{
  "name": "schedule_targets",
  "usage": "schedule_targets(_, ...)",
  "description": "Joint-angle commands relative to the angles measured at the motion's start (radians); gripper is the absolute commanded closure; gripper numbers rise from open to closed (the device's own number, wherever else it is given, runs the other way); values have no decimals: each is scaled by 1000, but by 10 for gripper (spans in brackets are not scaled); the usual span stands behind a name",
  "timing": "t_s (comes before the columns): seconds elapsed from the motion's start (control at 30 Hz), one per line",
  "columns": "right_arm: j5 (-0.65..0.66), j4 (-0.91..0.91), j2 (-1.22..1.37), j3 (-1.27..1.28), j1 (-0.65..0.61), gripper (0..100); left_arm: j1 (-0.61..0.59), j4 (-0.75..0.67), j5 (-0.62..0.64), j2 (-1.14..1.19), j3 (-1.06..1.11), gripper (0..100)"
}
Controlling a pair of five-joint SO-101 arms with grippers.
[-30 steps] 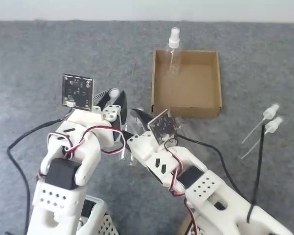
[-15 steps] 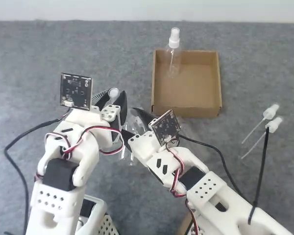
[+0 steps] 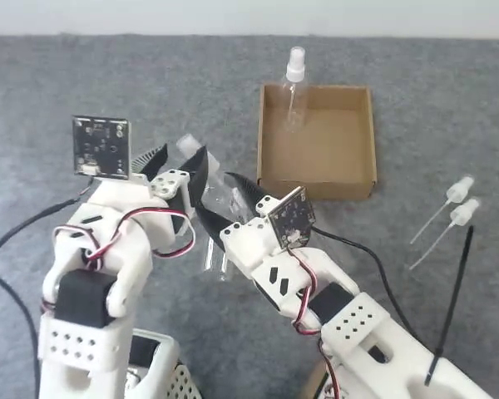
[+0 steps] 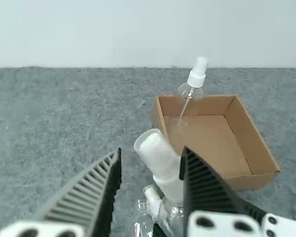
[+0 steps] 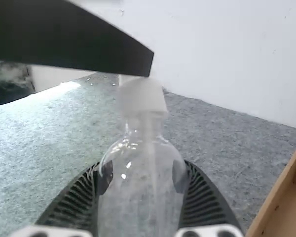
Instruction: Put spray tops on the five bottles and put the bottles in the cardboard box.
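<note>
with right gripper (image 5: 142, 173) clamped on the bottle (image 5: 135, 143), just off the box's (image 3: 316, 188) near left corner, and left gripper (image 4: 149, 165) spread apart around the top (image 4: 150, 143), one jaw against the cap, the other clear of it. judged as the seating step: close squarely on the cap before turning, line the top up with the neck, press along the bottle's axis, twist without bending sideways, hold the body firm against spinning. no telling yet of thread caught or not. afterwards, lift above the box's near wall before swinging over. inside the box, against its far wall as far as can be told, one capped bottle (image 3: 295, 83) upright: aim for bare floor nearer the front to avoid knocking it. right of the box, close together, two loose tops (image 3: 459, 189) (image 3: 464, 214) with a black cable (image 3: 452, 303) just beside, a likely snag on the next reach. under the held bottle, what looks like a bare neck (image 4: 150, 196) of another. far off the box's near left, a white basket (image 3: 173, 376).
</note>
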Motion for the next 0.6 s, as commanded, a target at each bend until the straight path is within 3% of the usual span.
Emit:
schedule_targets(0.0, 11, -25, -42, -23, 16, 992, -5, 5, -12, -15, -48, 820)
schedule_targets(0.13, 11, -25, -42, -23, 15, 992, -9, -21, -14, -17, -53, 819)
schedule_targets(0.37, 11, -31, -50, -3, 12, 992, -233, -20, -8, -15, -148, 819)
schedule_targets(0.57, 11, -31, -51, 2, 12, 992, -201, -58, -9, -9, -110, 819)
